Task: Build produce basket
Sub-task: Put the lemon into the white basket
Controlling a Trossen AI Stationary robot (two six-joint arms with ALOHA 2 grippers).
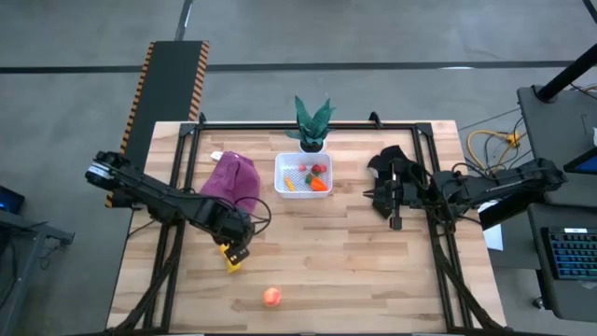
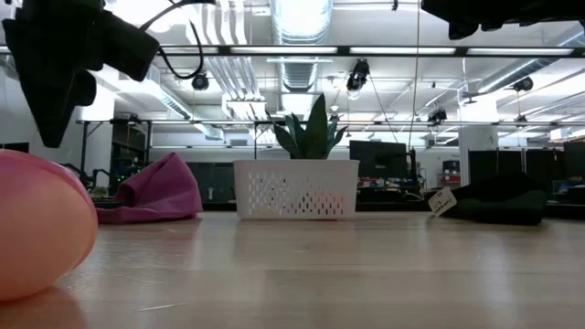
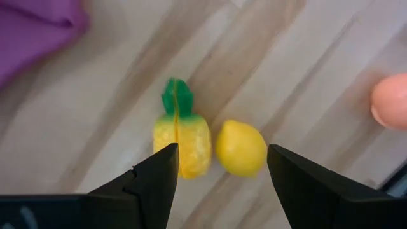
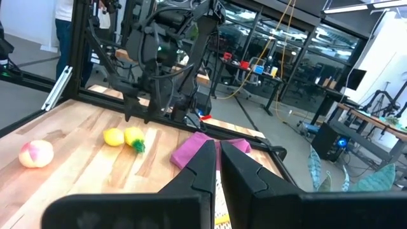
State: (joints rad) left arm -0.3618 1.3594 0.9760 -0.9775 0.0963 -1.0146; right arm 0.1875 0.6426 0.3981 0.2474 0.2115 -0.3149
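A yellow lemon (image 3: 240, 147) and a yellow toy fruit with a green leafy top (image 3: 181, 137) lie side by side on the wooden table. My left gripper (image 3: 222, 162) hangs open right above them, pointing down, one finger over the leafy-topped fruit and the other just past the lemon, touching neither. In the high view it stands near the table's left front (image 1: 235, 248). A peach-pink fruit (image 1: 271, 297) lies near the front edge. The white basket (image 1: 283, 161) at the back middle holds a carrot (image 1: 320, 185) and red berries (image 1: 318, 170). My right gripper (image 4: 217, 152) is shut and empty, held level at the right (image 1: 371, 194).
A purple cloth (image 1: 230, 177) lies bunched left of the basket, with a black cloth (image 1: 392, 161) to the basket's right. A green potted plant (image 1: 312, 126) stands behind the basket. Bare wood spreads across the table's front and right.
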